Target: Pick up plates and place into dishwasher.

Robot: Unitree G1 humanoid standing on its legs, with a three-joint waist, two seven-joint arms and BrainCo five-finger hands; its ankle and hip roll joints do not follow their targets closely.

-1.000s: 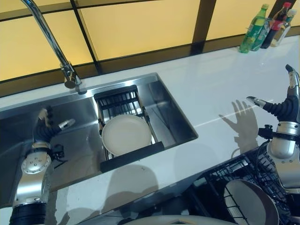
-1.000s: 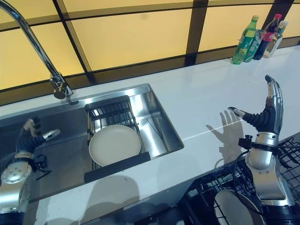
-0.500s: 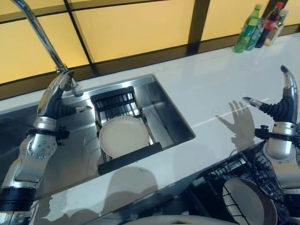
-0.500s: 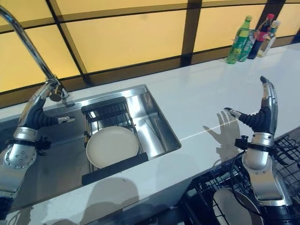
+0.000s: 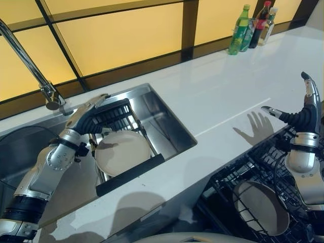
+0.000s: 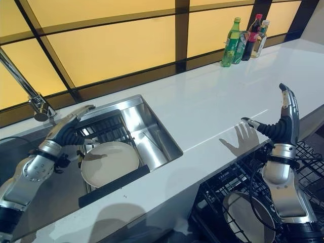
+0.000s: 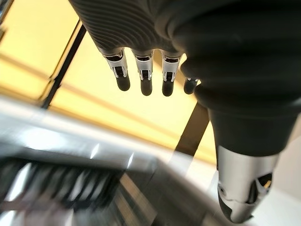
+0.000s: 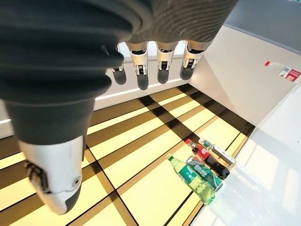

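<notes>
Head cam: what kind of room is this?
Most likely a kitchen: a stainless sink with a tall faucet set in a white countertop, a cream plate on a rack in the sink, and an open dishwasher rack below the counter edge.

left hand (image 5: 87, 120) raised from sink (image 5: 167, 119), now over plate (image 5: 123, 152)

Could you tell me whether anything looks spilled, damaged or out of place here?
Nothing stands out: the plate lies flat on the sink rack, another plate sits in the dishwasher basket, bottles stand upright.
</notes>
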